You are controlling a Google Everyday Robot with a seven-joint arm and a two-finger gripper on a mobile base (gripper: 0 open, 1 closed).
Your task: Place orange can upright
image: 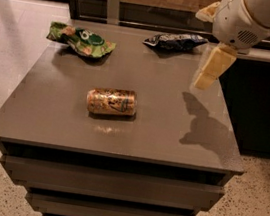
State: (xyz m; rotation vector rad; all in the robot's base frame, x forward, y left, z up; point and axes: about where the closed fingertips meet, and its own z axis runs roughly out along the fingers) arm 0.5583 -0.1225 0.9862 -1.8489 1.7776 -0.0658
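**The can is lying down and the gripper is up high on the other side**

The orange can [111, 101] is on its side on the gray table [170, 140]. It sits near the middle of the top, a bit toward the front edge. Its long way runs across the view, from side to side, almost level with the front edge. So its two round ends point left and right, not up. I cannot tell which end has the pull-tab.

The gripper [208, 73] hangs in the air above the right part of the table, near the back. It is well apart from the can and touches nothing. Its dark shadow [203, 129] falls on the table under it. The gripper is open.

From the gripper, the can lies off to the left of the view, lower down and closer to the front. I think the gripper must go that way and down to reach it.

A green snack bag [81, 41] and a dark blue snack bag [175, 40] lie at the back, away from the can.
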